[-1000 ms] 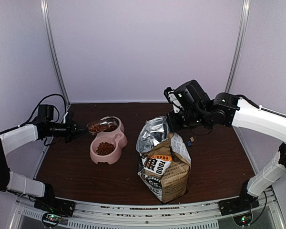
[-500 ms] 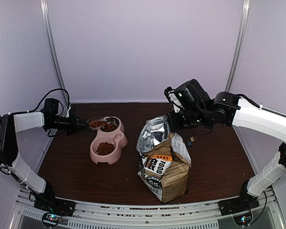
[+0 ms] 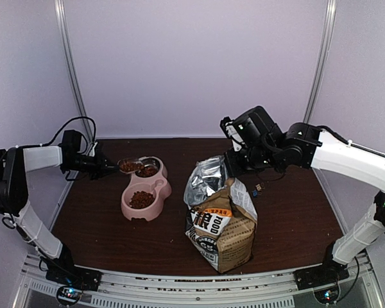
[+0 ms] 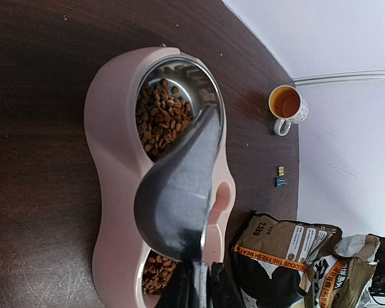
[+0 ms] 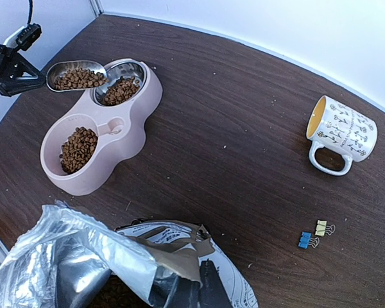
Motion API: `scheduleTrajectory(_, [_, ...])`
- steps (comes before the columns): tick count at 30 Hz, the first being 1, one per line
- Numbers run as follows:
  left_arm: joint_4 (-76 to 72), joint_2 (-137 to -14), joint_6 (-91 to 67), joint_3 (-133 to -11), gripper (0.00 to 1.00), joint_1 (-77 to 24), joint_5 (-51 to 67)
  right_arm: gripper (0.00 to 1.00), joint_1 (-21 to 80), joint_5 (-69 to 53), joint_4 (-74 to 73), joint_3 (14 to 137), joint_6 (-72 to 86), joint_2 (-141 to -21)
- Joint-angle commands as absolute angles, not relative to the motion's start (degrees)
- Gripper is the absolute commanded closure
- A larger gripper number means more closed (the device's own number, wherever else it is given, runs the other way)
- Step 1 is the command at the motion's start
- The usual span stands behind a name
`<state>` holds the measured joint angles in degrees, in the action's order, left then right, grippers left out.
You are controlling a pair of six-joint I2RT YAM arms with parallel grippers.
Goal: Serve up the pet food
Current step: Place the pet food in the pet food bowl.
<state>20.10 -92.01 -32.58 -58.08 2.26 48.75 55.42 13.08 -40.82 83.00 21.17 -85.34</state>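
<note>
You have a dark brown wood-grain desk (image 3: 295,212), scuffed and matte, carrying everything. The biggest thing on it is the dog-food bag (image 3: 221,224), standing upright in crumpled kraft-brown paper with black-and-white lettering. Its top is torn open and the wrinkled silver foil lining is pulled up and out. Your right claw (image 3: 234,160) is at that open top, and the right wrist view shows its dark fingers pressed onto the bag's folded lip.

To the left of the bag and apart from it sits the bowl (image 3: 160,191), a smooth pink peanut-shaped double dish. Its far cup has a shiny steel liner.

The scoop (image 4: 176,199) is rounded bare metal, dull grey underneath. It is held level, with its front end reaching over the left rim of the far cup. Your left claw (image 4: 199,285) is pinching its thin handle.

A white mug (image 5: 343,131) with a small speckled print and a yellow-orange inside lies on its side toward the far right of the desk, well apart from the bowl.

The pet food (image 5: 77,147) is small dark brown dry pellets. One heap lies in the near cup, another in the far steel cup, and a third load fills the scoop. You can make out more of it inside the bag.

Two tiny binder clips (image 5: 314,234), one blue and one yellow, lie side by side between the mug and the bag.
</note>
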Motion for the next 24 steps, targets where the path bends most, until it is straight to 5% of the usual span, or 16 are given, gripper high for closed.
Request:
scheduleTrajectory(1, [21.25,-93.13,-28.88,-60.76,1.0,2.28,46.86,1.0,54.23,16.97,-39.02,84.97,20.92,-85.83])
scheduleTrajectory(24, [28.59,-97.76,-22.52,-69.77,1.0,-4.89,36.38,1.0,54.23,16.56,-39.0,85.52,20.75,-86.57])
